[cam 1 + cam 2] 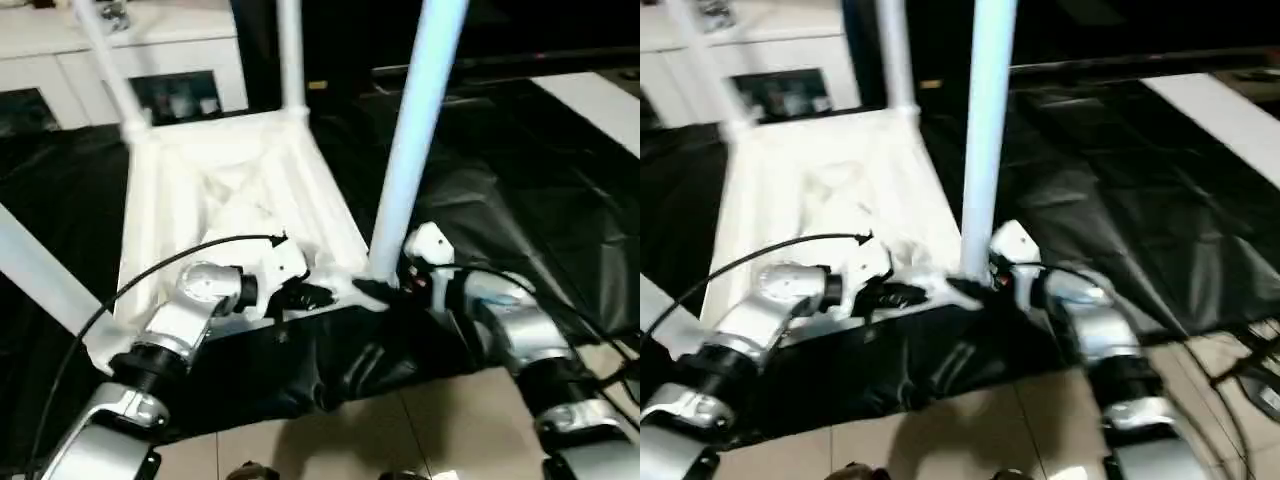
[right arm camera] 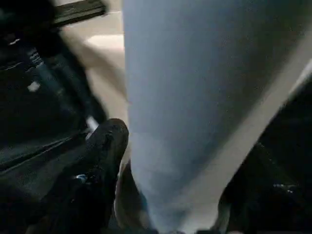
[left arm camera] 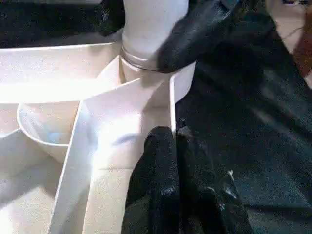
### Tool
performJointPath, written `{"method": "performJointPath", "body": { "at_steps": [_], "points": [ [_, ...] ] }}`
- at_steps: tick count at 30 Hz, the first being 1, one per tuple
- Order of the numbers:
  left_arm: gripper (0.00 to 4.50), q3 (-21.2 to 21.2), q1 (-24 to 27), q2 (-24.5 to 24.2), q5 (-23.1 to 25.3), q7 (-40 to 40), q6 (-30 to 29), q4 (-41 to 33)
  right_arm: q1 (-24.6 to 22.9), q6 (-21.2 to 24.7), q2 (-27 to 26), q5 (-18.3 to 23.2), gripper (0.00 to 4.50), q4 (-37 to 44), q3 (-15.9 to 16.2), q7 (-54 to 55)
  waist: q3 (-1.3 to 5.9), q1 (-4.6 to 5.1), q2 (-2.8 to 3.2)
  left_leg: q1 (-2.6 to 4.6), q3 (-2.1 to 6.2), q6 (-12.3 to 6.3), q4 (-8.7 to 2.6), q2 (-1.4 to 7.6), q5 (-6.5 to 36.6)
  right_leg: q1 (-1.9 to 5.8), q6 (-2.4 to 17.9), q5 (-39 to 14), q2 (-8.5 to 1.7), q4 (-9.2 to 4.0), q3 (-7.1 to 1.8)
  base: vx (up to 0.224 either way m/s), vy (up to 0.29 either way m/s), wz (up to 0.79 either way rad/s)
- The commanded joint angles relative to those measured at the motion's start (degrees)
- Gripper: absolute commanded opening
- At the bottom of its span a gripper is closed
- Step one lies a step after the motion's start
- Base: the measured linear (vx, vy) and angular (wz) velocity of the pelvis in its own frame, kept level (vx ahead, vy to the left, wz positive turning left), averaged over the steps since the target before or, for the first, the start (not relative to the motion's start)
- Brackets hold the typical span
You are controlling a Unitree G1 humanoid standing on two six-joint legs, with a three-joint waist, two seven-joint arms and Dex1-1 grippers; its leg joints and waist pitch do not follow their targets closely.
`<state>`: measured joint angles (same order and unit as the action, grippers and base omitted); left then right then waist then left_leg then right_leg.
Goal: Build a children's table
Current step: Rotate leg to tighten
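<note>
Head views: the tabletop [image 1: 235, 190] lies underside up on black sheeting [image 1: 520, 200], legs standing in its corner sockets. The near leg [image 1: 415, 140] rises beside the right hand [image 1: 375, 291].

Left wrist view: the left hand [image 3: 173, 146] is closed on the tabletop rim.

Right wrist view: the right hand's fingers [image 2: 105, 146] straddle the near leg; whether they grip it I cannot tell.

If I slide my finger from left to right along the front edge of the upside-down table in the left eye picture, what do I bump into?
Slanting leg at the left edge → left gripper, its black fingers shut → upright leg in the near corner socket → right gripper, fingers either side of that leg's base → black sheet.
</note>
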<state>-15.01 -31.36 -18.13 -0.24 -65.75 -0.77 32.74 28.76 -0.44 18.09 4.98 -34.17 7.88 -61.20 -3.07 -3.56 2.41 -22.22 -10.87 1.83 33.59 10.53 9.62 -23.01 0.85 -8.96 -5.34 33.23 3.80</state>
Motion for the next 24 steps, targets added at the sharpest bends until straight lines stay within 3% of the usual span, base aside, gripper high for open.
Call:
{"method": "performJointPath", "body": {
  "at_steps": [1, 5, 7, 12, 15, 20, 24],
  "points": [
    [0.0, -0.4, -1.3, -0.3, -1.3, -2.0, 2.1, -2.7, -1.9, 1.4, 0.4, 0.4, 3.03, 0.7, 4.1, -6.5, 4.43, -0.03, -0.11, 1.37, 0.65, -4.73, -3.77, 2.89, 12.2, 2.44, 15.3, -5.6, -2.75, -2.34, -2.0, 0.0, 0.0, 0.0],
    [0.0, -0.3, -1.4, -2.4, -1.8, -5.2, 2.4, -2.3, -2.1, 2.1, 2.5, 0.9, 3.03, 1.7, 5.0, -11.6, 4.31, -0.47, -0.22, 1.41, 0.43, -4.74, -3.79, 2.95, 12.7, 2.52, 15.1, -7.5, -2.97, -2.5, -2.0, 0.0, 0.0, 0.0],
    [0.0, -0.3, -1.3, -3.8, -2.0, -7.0, 2.2, -2.5, -1.9, 3.1, 2.7, 1.6, 3.03, 2.2, 5.1, -13.5, 4.09, -0.74, -0.28, 1.58, 0.39, -3.51, -4.02, 3.04, 14.9, 2.32, 14.3, -11.9, -3.04, -2.91, -2.07, 0.0, 0.0, 0.0],
    [0.0, -0.2, -1.5, -4.5, -2.3, -8.2, 2.0, -2.4, -1.8, 4.1, 2.7, 2.4, 2.9, 3.1, 5.6, -14.8, 3.94, -0.85, -0.24, 1.92, 0.43, -1.41, -4.29, 3.18, 17.2, 2.02, 12.9, -16.3, -3.1, -3.33, -2.2, 0.0, 0.0, 0.0],
    [0.0, -0.3, -1.7, -4.6, -2.3, -9.1, 2.2, -2.0, -1.8, 4.6, 2.6, 2.7, 2.6, 3.6, 6.0, -15.7, 4.05, -0.89, -0.28, 1.75, 0.48, -1.29, -4.28, 3.12, 16.3, 2.17, 12.9, -15.0, -3.09, -3.11, -2.19, 0.0, 0.0, 0.0],
    [0.0, -0.6, -1.8, -4.7, -2.6, -9.5, 2.2, -2.0, -2.2, 5.2, 2.8, 2.8, 2.47, 4.4, 6.3, -16.7, 4.31, -1.02, -0.3, 1.58, 0.36, -2.6, -3.92, 3.02, 13.1, 2.35, 13.9, -10.5, -2.98, -2.62, -2.11, 0.0, 0.0, 0.0],
    [0.0, -0.4, -1.6, -4.6, -2.6, -9.4, 2.1, -2.1, -2.8, 5.7, 3.0, 2.9, 2.25, 5.1, 6.3, -16.9, 4.33, -1.25, -0.27, 1.67, 0.28, -2.93, -3.81, 3.03, 12.7, 2.33, 14.1, -10.1, -3.04, -2.61, -2.11, 0.0, 0.0, 0.0]
  ]
}}
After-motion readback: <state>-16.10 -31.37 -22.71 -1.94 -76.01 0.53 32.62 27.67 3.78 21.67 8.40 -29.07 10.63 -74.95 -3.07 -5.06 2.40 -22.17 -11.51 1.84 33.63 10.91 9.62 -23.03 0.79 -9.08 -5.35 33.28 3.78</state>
